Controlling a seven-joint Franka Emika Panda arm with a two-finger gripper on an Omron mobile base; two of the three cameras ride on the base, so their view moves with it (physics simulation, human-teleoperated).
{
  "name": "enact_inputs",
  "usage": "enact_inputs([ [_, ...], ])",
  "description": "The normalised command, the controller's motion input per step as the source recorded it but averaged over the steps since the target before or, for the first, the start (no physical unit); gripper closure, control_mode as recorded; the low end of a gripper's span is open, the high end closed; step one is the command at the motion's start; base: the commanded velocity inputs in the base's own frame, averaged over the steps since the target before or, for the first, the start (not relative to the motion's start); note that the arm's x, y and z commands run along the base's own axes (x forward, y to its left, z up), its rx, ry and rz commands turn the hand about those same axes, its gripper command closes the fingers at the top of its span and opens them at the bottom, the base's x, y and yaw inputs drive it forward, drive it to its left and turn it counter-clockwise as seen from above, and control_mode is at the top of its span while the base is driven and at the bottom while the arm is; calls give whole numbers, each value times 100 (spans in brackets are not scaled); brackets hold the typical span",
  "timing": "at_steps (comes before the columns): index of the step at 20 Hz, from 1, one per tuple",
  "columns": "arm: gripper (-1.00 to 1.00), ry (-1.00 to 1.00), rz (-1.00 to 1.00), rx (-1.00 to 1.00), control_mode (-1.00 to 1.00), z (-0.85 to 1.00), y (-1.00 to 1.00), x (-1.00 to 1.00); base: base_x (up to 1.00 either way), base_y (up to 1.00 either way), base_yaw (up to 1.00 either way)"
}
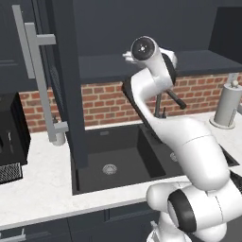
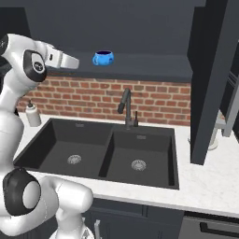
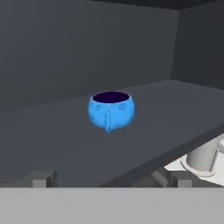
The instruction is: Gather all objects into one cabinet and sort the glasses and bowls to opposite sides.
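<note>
The small blue mug [image 3: 111, 110] with a dark inside stands upright on the plain shelf [image 3: 175, 109] of the open dark upper cabinet [image 2: 149, 65], above the sink. My gripper [image 3: 111, 179] is level with the shelf's front edge, a short way from the mug [image 2: 103, 58] and pointing at it. It is open, its fingertips [image 3: 41, 178] spread wide with nothing between them. In the right base view the gripper [image 2: 74, 60] is left of the mug. The black bowl, the grey-beige cup and the red cup are out of view.
The cabinet's doors hang open: one [image 1: 66, 80] on the left, one [image 2: 210, 79] on the right. Below lie the black double sink [image 2: 107, 149] with its faucet [image 2: 125, 107], a soap bottle [image 2: 32, 114] and a paper towel holder [image 1: 228, 106]. A long steel bar handle [image 1: 40, 75] is on the neighbouring cabinet.
</note>
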Motion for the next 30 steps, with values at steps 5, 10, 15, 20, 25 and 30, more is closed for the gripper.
enact_inputs([
  [5,-100,11,15,9,-100,47,-59,45,0,0,0],
  [10,-100,3,2,0,-100,5,-4,1,0,0,0],
  [15,-100,0,0,0,-100,-22,0,0,0,0,0],
  [20,-100,0,0,-1,-100,-36,0,0,0,0,0],
  [25,-100,0,0,0,-100,0,-2,8,0,0,0],
  [30,-100,2,0,5,-100,0,-16,45,0,0,0],
])
